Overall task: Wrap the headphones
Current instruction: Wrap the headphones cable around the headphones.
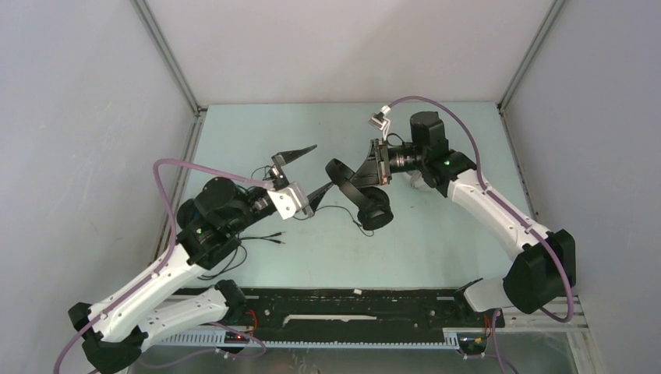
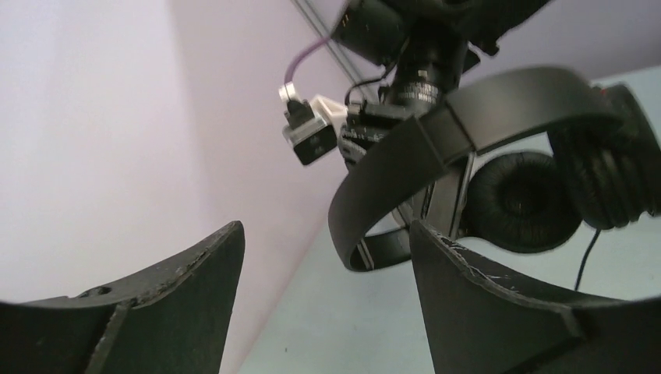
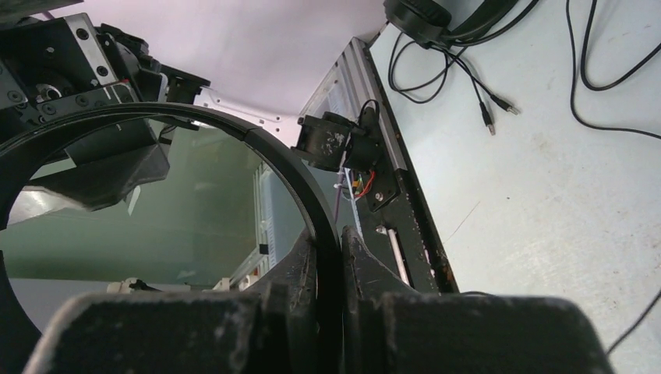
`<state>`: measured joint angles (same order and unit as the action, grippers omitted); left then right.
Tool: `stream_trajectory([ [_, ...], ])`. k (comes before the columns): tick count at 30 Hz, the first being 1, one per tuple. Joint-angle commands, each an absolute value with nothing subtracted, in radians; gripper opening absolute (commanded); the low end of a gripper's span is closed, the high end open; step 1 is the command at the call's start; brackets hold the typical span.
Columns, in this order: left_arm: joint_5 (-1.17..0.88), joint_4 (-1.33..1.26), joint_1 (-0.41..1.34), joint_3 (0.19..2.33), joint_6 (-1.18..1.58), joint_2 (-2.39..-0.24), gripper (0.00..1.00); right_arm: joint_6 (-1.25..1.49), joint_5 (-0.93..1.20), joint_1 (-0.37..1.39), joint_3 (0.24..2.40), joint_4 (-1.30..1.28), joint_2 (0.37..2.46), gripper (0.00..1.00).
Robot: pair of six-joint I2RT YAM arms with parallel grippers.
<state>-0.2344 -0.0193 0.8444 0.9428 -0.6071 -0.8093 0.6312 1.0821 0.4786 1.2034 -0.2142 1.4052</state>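
Here the key relation is between the open left hand and the black headset held up in front of it. The right hand is clamped tight on the headband, as its wrist view shows: the two fingers pinch the black band between them, and the headset hangs clear of the tabletop with its ear cups lowest. From the left hand the headset lies just ahead and to its right, toward the middle of the tabletop. In the left wrist view the band arcs across the gap between the two spread fingers, close but not touching as far as I can tell. The left hand is wide open and holds nothing. The band's curve runs roughly from the right hand down toward the near edge, with a thin cable trailing from the cups to the tabletop between the two arms.

The left hand is the free one and the nearer to that loose cable, so I judge the next move is for it to take the headband over from the right hand.

Counted: two arms, two hands. Two headsets are visible, the held one and a second black one lying on the tabletop near the left arm with its cable loose beside it. I cannot see any white headset.
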Motion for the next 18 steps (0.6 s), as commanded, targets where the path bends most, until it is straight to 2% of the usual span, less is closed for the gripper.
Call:
stream_trajectory([
  [1, -0.268, -0.2, 0.85, 0.897, -0.527, -0.808, 0.79, 0.714, 1.124, 0.491, 1.252, -0.129, 1.415, 0.0],
  [12, -0.227, -0.258, 0.85, 0.88, -0.534, -0.858, 0.66, 0.756, 1.114, 0.523, 1.252, -0.075, 1.43, 0.0],
  [15, -0.223, -0.256, 0.85, 0.882, -0.535, -0.862, 0.58, 0.748, 1.114, 0.528, 1.252, -0.08, 1.436, 0.0],
  [18, -0.214, -0.267, 0.851, 0.871, -0.534, -0.862, 0.46, 0.746, 1.112, 0.527, 1.253, -0.083, 1.438, 0.0],
])
